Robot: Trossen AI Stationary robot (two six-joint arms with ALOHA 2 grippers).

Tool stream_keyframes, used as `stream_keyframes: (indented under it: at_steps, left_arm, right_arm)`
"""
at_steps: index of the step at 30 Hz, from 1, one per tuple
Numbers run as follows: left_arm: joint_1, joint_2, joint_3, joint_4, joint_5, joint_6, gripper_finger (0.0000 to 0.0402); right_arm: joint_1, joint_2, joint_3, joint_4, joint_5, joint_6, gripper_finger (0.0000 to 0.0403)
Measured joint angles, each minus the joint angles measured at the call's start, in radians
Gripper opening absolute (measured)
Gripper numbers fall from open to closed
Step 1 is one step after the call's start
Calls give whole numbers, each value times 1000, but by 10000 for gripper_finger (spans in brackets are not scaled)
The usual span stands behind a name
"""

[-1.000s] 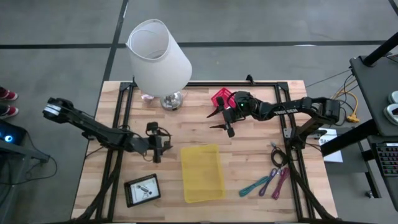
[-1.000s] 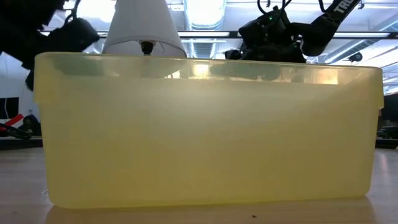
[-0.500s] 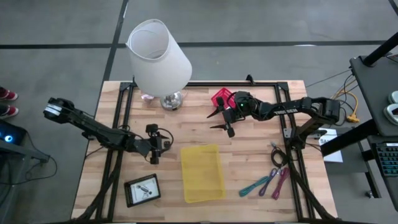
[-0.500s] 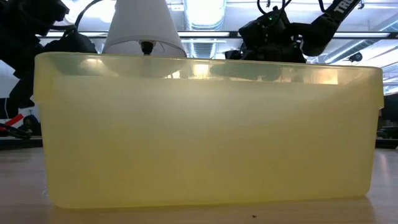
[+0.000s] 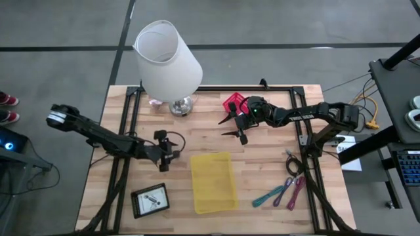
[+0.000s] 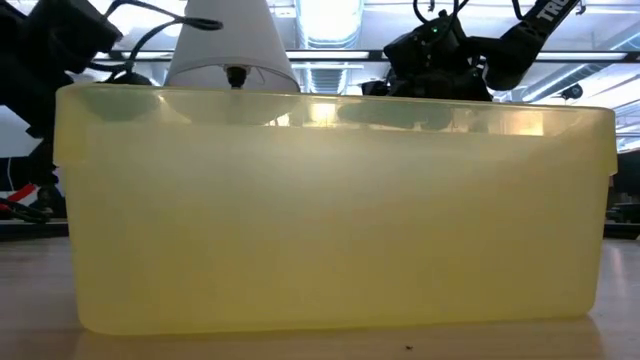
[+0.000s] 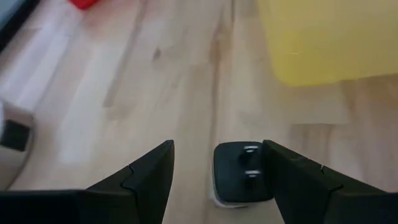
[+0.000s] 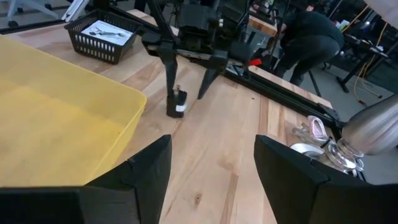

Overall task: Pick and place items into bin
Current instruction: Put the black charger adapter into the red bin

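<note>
Left claw lined up on a small plug-like block

The left claw [image 7: 214, 171] hangs open astride the black-and-white block [image 7: 241, 172] on the bench [image 5: 262, 167], near the yellow bin [image 5: 213, 181]. It looks light, rigid, smooth; pinch its flat sides. Right claw [image 5: 234, 122] waits open.

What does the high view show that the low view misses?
Only high: a black tray left of the bin, strips and a cable to its right, a red thing at the back.
Only low: ceiling lights beyond the table.
Both: the yellow bin, which fills most of the low view, the lamp, and both arms. The high view places the left gripper, jaws open, left of the bin, and the right gripper, open, behind it.
</note>
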Motion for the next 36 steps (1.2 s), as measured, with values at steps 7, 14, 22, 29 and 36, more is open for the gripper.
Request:
stream_keyframes:
  at_steps: [7, 14, 22, 29, 36]
  left_arm:
    - [1, 65, 0, -8, 13, -22, 226]
    - [2, 109, 8, -8, 23, -21, 226]
    - [3, 142, 8, -8, 30, -21, 226]
    - [4, 126, 8, -16, 30, -12, 222]
    - [5, 123, 8, -17, 32, 15, 155]
  right_arm:
    - [0, 0, 0, -1, 0, -2, 215]
    - [0, 0, 0, -1, 0, -2, 215]
    - [0, 0, 0, -2, 0, 0, 215]
    - [0, 0, 0, -2, 0, 1, 215]
    - [0, 0, 0, -8, 1, 1, 215]
